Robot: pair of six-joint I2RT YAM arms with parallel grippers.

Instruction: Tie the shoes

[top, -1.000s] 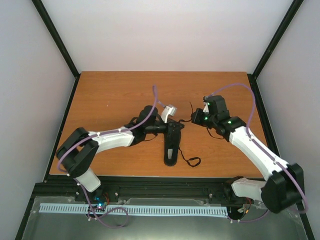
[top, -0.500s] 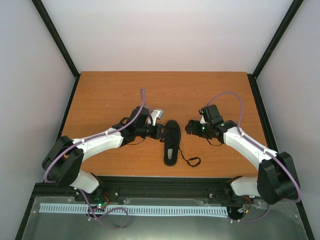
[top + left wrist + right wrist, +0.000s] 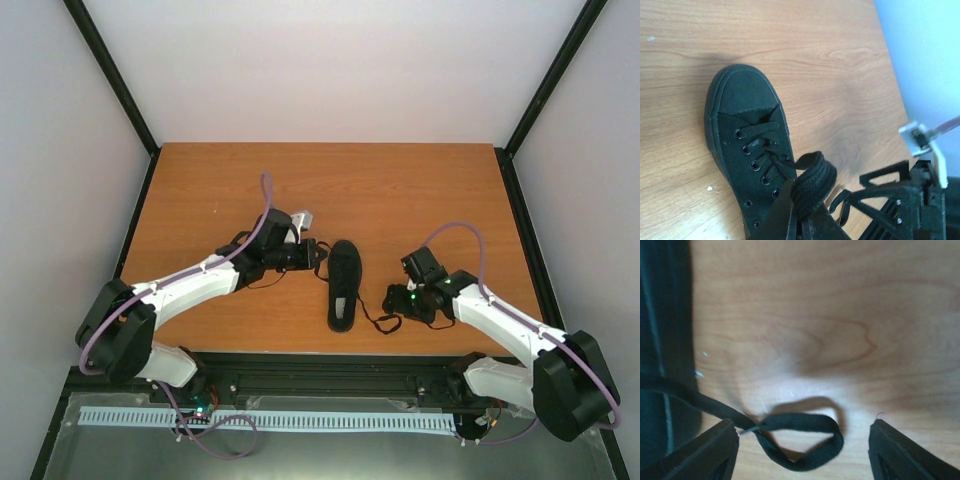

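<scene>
The black shoe lies flat in the middle of the table, its toe pointing away from the arm bases. My left gripper sits at the shoe's left side, shut on a folded loop of black lace that rises from the eyelets. The left gripper pinches that loop at its base. My right gripper hovers to the right of the shoe's heel end, open. Between its fingers on the wood lies a small slack loop of the other lace, held by nothing. The loop's aglet shows near the left finger.
The wooden table is bounded by black frame posts and white walls. The right arm's black frame shows close beside the shoe in the left wrist view. The shoe's dark side fills the left edge of the right wrist view.
My right gripper has opened, let go of its lace and moved toward the near edge, down to the loose loop. The left gripper has drawn its lace loop leftward. The shoe has not moved.
</scene>
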